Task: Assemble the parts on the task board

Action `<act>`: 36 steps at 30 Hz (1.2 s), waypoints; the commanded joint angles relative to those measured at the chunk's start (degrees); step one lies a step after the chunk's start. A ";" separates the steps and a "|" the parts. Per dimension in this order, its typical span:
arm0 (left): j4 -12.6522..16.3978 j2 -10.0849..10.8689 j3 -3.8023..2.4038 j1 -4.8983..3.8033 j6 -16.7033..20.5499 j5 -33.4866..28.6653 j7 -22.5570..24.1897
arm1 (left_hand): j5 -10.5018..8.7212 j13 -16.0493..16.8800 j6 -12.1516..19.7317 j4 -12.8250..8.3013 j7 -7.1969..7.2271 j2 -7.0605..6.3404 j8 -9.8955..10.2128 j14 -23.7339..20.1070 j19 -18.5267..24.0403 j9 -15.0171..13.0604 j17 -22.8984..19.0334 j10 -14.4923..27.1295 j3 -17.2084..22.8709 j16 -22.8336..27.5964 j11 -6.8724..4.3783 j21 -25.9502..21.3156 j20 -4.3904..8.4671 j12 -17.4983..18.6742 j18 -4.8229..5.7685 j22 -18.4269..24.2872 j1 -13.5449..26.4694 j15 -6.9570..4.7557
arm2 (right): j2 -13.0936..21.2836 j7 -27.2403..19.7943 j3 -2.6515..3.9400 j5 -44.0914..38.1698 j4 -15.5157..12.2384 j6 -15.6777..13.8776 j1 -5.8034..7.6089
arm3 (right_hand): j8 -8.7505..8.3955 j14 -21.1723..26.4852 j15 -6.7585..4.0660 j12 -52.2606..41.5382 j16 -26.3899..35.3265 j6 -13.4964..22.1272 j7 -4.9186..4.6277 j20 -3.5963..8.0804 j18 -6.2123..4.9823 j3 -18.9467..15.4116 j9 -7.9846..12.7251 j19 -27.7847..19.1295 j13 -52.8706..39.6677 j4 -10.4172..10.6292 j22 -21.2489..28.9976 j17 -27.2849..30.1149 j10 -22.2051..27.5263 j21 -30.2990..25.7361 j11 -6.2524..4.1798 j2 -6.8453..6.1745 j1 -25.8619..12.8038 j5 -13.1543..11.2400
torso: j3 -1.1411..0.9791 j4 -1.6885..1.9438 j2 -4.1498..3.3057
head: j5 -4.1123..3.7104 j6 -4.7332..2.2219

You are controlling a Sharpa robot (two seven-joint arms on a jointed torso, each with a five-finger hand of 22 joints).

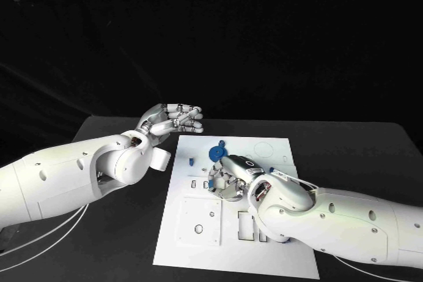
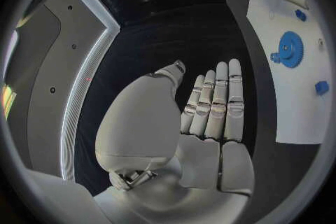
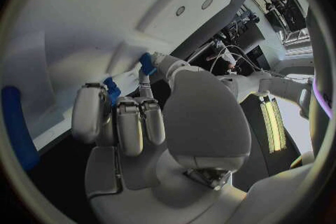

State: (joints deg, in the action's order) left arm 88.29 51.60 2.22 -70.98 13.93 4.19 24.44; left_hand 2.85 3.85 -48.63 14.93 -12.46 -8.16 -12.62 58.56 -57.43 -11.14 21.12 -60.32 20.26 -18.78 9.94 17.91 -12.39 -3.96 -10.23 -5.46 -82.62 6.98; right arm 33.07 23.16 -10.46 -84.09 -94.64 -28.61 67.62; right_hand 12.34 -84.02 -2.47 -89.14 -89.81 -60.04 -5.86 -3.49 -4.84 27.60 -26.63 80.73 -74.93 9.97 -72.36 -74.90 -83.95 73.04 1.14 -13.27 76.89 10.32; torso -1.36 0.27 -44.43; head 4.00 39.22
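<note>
One blue gear [image 1: 215, 153] lies near the far end of the white task board [image 1: 264, 245].
Right hand [image 1: 231, 179] is above the board beside it, holding a small blue part; left hand [image 1: 173, 118] hovers off-board, fingers straight, empty. No readable writing.

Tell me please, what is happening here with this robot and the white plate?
The robot is assembling small blue parts on the white task board. Its right hand is down over the middle of the board, close beside a blue gear; it holds a small blue part. The left hand is off the board, above the black table, with nothing in it.
</note>
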 commanded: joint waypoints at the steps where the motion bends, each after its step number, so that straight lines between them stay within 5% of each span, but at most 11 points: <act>1: 0.14 -0.03 -0.04 -0.03 -1.00 -0.14 0.31 | 0.00 0.07 0.24 -0.08 -1.52 0.01 0.13 -0.19 0.41 0.07 0.06 0.12 -0.11 0.32 0.38 -0.30 -0.11 0.20 -0.16 0.08 0.34 0.02 | 0.03 0.13 -0.09 -0.67 0.24 0.82 -0.15 | -0.11 -5.90 0.06 0.30 -0.09 0.53 -0.22 -0.17 0.16 -0.56 0.14 -0.31 -14.01 0.03 0.20 -14.73 -5.32 -0.46 0.31 -0.08 -0.45 0.01 | 0.03 0.00 0.02 | -0.02 -0.02; 14: 0.00 0.25 -0.04 -0.03 -1.59 -0.14 -0.06 | 0.00 0.07 0.24 -0.08 -1.52 0.01 0.13 -0.19 0.41 0.07 0.06 0.12 -0.11 0.32 0.38 -0.30 -0.11 0.20 -0.16 0.08 0.34 0.02 | 0.17 -0.59 -0.09 0.00 0.64 0.00 -0.16 | -1.15 -5.66 0.65 1.73 0.23 2.43 -1.05 -0.61 -0.20 -1.86 0.54 -1.21 -12.73 0.21 1.72 -13.64 -4.40 -2.26 1.04 -0.95 -1.09 0.06 | -0.01 0.00 0.03 | -0.04 0.01; 21: -0.01 0.22 -0.03 -0.03 -1.95 -0.08 -0.24 | 0.00 0.08 0.23 -0.14 -1.51 -0.01 0.18 -0.17 0.41 0.07 0.21 0.14 -0.13 0.53 0.38 -0.38 -0.17 0.19 -0.19 0.17 0.32 0.03 | 0.12 -1.18 -0.09 0.32 0.76 -0.46 -0.16 | -1.60 -5.55 1.11 2.68 0.40 3.83 -1.53 -1.11 -0.45 -6.13 0.63 -1.66 -11.88 1.25 2.60 -13.12 -3.74 -3.49 1.51 -1.82 -1.68 0.07 | 0.01 -0.05 0.04 | -0.05 -0.10; 24: -0.05 0.19 -0.03 -0.03 -2.03 -0.04 -0.27 | 0.00 0.08 0.23 -0.14 -1.51 -0.01 0.18 -0.17 0.41 0.07 0.21 0.14 -0.13 0.53 0.38 -0.38 -0.17 0.19 -0.19 0.17 0.32 0.03 | 0.11 -1.46 -0.09 0.49 0.81 -0.58 -0.16 | -2.08 -5.46 1.36 3.50 0.53 5.47 -1.92 -1.41 -0.58 -10.61 0.70 -1.91 -11.15 2.57 3.18 -12.72 -3.17 -4.39 1.78 -1.29 -1.22 0.14 | 0.01 -0.06 0.06 | 0.00 -0.17; 27: -0.18 0.06 -0.02 -0.02 -2.13 0.02 -0.26 | 0.00 0.08 0.23 -0.14 -1.51 -0.01 0.18 -0.17 0.41 0.07 0.21 0.14 -0.13 0.53 0.38 -0.38 -0.17 0.19 -0.19 0.17 0.32 0.03 | 0.10 -1.74 -0.09 0.63 0.83 -0.77 -0.16 | -2.09 -5.40 1.63 5.04 0.63 7.03 -2.13 -1.61 -0.76 -19.74 0.47 -2.08 -9.69 6.08 3.80 -12.49 -2.06 -5.55 2.14 -0.06 0.96 0.21 | 0.04 -0.05 0.05 | 0.01 -0.27; 31: -0.42 -0.17 0.07 0.08 -2.26 0.06 -0.28 | 0.00 0.08 0.23 -0.14 -1.51 -0.01 0.18 -0.17 0.41 0.07 0.21 0.14 -0.13 0.53 0.38 -0.38 -0.17 0.19 -0.19 0.17 0.32 0.03 | 0.17 -2.02 -0.09 0.72 0.75 -1.45 -0.16 | -2.01 -5.38 1.81 5.58 0.67 7.96 -2.37 -1.74 -0.80 -25.91 0.32 -2.03 -9.10 6.73 3.89 -12.42 -1.65 -6.02 2.30 1.34 1.79 0.30 | 0.08 -0.07 -0.03 | -0.19 -0.31; 36: -0.59 -0.29 0.22 0.18 -2.20 0.09 -0.37 | 0.01 0.08 0.23 -0.17 -1.50 -0.03 0.20 -0.16 0.41 0.07 0.26 0.15 -0.14 0.59 0.38 -0.40 -0.18 0.19 -0.20 0.20 0.30 0.03 | 0.92 -3.04 -0.08 0.85 -0.08 -4.98 -0.16 | -1.99 -5.39 1.87 5.68 0.68 8.45 -2.48 -1.83 -0.81 -28.75 0.27 -1.98 -8.94 6.83 3.90 -12.43 -1.56 -6.23 2.40 1.89 2.28 0.35 | 0.01 -0.02 0.00 | -0.16 -0.35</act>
State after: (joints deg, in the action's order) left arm 87.68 51.43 2.46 -70.81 12.88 4.23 23.88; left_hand 2.85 3.85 -48.63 14.93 -12.46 -8.16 -12.62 58.56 -57.43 -11.14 21.32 -60.32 20.26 -18.41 9.94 17.69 -12.39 -3.96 -10.23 -5.35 -82.62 6.97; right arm 33.74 21.64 -10.55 -83.28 -94.33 -30.39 67.50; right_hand 10.40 -83.83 -1.01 -83.73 -89.46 -51.84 -8.33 -5.03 -4.84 -0.86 -26.31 78.77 -74.91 16.78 -68.52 -74.93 -83.87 67.11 3.13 -11.54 78.96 10.33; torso -1.31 0.21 -44.42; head 3.81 38.89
